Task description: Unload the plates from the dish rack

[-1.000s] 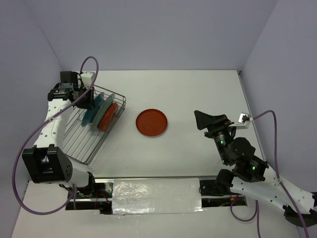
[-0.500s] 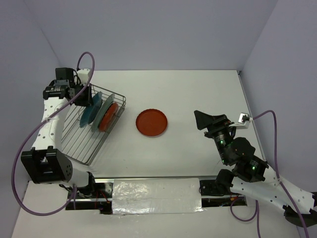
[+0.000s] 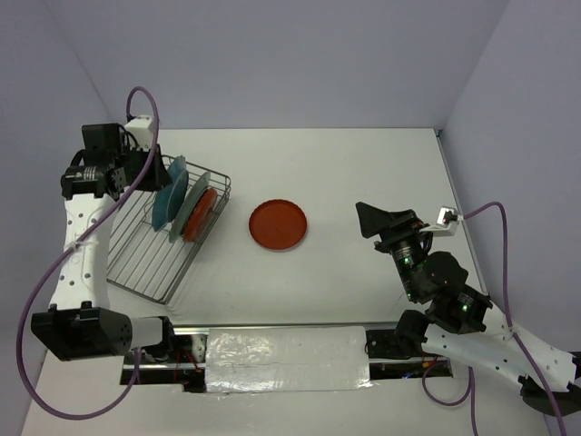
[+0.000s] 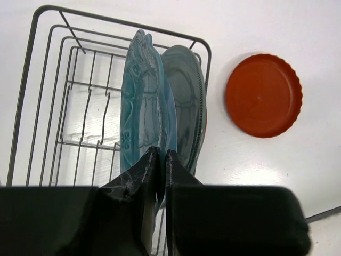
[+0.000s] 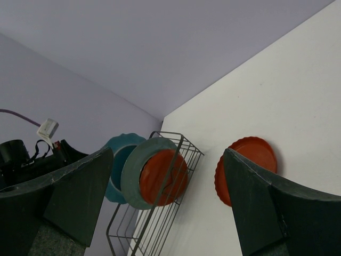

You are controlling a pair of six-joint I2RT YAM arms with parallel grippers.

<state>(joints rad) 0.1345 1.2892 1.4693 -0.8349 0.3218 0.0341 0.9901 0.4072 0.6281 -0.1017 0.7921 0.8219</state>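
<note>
**Left hand pinches the teal plate at the rack; right hand spread, holding nothing**

In the upper left of the overhead view we see the dish rack [image 3: 150, 259] standing at an angle on the white desk [image 3: 363, 163]. Three plates stand on edge at its far end. The teal scalloped plate [image 4: 144, 106] is outermost. The plain grey-teal plate [image 4: 186, 101] stands just beside it, and a red-orange plate in the rack [image 3: 201, 213] lies close against that one's other face.

In the left wrist view the left hand [image 4: 161, 162] has its fingers almost pressed together over the teal scalloped plate's rim, at the lower middle of the frame. From this angle it looks like a firm pinch. We cannot tell whether the plate's lower edge rests on the rack wires.

A second red-orange plate on the desk [image 3: 278, 224] lies flat near the centre of the overhead frame, well apart from the rack.

The right hand [image 3: 370, 221] hangs right of centre with its fingers spread wide and nothing between them. It is well apart from that flat plate.
</note>
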